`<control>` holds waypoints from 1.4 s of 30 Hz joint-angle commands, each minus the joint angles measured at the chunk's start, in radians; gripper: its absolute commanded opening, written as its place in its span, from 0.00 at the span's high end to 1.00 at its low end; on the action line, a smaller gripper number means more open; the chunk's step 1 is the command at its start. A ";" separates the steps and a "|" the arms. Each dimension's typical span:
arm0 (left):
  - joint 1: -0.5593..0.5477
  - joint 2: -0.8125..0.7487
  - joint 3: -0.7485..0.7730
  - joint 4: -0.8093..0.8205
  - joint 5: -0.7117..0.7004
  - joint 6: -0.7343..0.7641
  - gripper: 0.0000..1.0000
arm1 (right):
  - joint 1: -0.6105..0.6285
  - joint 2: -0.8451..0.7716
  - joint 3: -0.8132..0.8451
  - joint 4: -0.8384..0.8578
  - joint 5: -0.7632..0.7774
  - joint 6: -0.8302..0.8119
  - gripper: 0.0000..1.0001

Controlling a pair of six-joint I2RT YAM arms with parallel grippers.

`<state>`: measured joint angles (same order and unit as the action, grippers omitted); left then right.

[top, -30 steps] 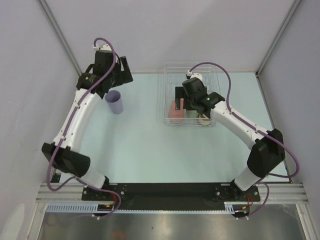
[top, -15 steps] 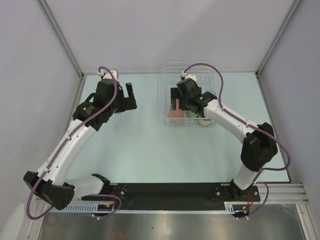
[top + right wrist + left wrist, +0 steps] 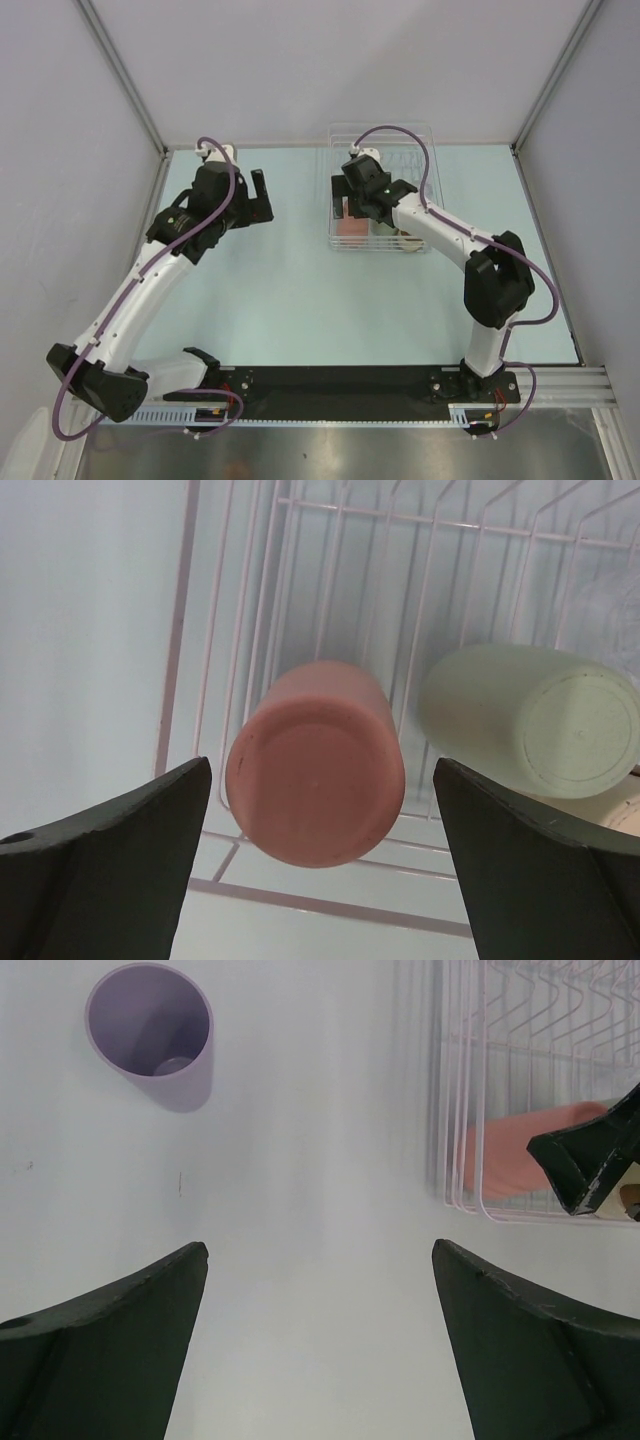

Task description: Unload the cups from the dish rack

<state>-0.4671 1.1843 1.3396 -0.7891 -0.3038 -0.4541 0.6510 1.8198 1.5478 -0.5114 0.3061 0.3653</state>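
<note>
Inside the dish rack, near its left wall: a salmon-red cup and, just right of it without touching, a pale green cup, both showing their bases to the right wrist camera. Out on the table, well left of the rack's edge: a lilac cup, upright, mouth up, with open surface between. Right gripper spread wide over the salmon-red cup, left gripper spread wide above the table, neither gripping anything.
</note>
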 commanded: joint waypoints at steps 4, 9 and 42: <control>-0.005 -0.003 -0.042 0.042 0.011 -0.018 0.00 | 0.002 0.041 0.044 0.028 0.010 -0.023 0.04; -0.005 -0.002 -0.059 0.053 0.020 -0.017 0.02 | -0.004 0.068 0.083 0.024 -0.009 -0.022 0.29; 0.077 -0.066 -0.190 0.448 0.431 -0.268 0.01 | -0.167 -0.353 -0.085 0.236 -0.345 0.182 1.00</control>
<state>-0.4423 1.1885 1.2144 -0.5652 -0.1116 -0.6033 0.5728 1.6192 1.6745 -0.4934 0.2108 0.4026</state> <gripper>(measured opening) 0.979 0.669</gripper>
